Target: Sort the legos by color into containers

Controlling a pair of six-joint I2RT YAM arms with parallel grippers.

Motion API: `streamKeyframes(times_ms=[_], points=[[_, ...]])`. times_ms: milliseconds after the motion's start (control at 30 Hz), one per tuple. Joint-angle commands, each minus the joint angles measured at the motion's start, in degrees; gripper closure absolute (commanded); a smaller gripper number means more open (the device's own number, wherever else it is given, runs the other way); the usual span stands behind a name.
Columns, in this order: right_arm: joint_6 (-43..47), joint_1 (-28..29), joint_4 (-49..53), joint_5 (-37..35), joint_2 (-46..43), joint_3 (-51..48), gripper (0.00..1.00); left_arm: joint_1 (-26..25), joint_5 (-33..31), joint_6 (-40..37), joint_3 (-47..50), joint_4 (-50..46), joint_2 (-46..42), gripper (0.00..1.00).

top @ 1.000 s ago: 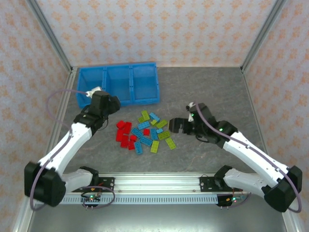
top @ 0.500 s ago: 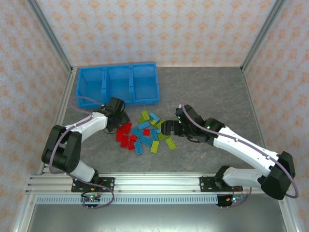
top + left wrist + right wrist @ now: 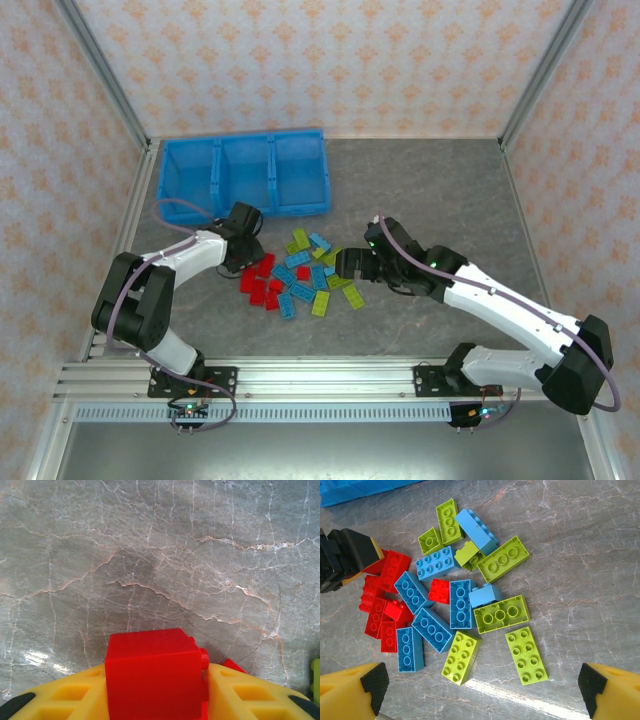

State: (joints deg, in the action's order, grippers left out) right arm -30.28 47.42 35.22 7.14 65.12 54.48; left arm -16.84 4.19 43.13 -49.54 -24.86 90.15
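The legos [image 3: 298, 276] lie in a loose pile mid-table: red ones [image 3: 384, 606] on the left, light blue [image 3: 460, 603] in the middle, yellow-green [image 3: 501, 613] to the right. My left gripper [image 3: 247, 254] is down at the pile's red edge, shut on a red lego [image 3: 150, 660] held between its yellow fingers [image 3: 65, 700]. My right gripper [image 3: 481, 686] hangs open above the pile's near right side, nothing between its pads [image 3: 372, 681]. The blue three-compartment bin [image 3: 300, 211] stands at the back left; its compartments look empty.
Patterned walls and metal posts enclose the grey marbled table [image 3: 430, 190]. The left gripper's black and yellow tip [image 3: 350, 555] shows beside the red bricks. The bin's corner [image 3: 350, 489] lies beyond the pile. Bare table spreads to the right and back.
The left gripper came down from beside the bin to the pile's red edge and now grips a red lego. The right gripper moved left over the pile, then barely shifted.
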Motion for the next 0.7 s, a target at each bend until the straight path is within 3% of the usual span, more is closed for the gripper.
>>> streamKeyframes(times_ms=[0, 100, 233, 333, 533, 667], points=[[-1.1, 0.6, 2.1, -2.3, -1.3, 1.7, 0.01, -0.1, -1.5, -0.9, -1.7, -3.6, -2.1, 0.6], [-1.4, 0.7, 2.6, -2.8, -2.1, 1.7, 0.01, -0.2, -4.0, -2.1, -4.4, -6.2, -5.9, 0.64], [-1.7, 0.7, 2.5, -3.7, -3.5, 1.7, 0.01, 0.3, -13.9, -5.2, -11.4, -11.4, -11.0, 0.65], [-1.9, 0.7, 2.0, -5.1, -4.4, 1.5, 0.01, 3.4, -18.7, -7.4, -17.3, -12.0, -11.0, 0.65], [-2.2, 0.7, 1.2, -6.6, -4.8, 1.1, 0.01, 14.0, -19.2, -8.9, -29.6, -8.6, -1.2, 0.67], [-2.2, 0.7, 2.6, -6.8, -5.3, 1.3, 0.01, 19.0, -15.6, -9.5, -38.9, -8.5, 9.2, 0.67]])
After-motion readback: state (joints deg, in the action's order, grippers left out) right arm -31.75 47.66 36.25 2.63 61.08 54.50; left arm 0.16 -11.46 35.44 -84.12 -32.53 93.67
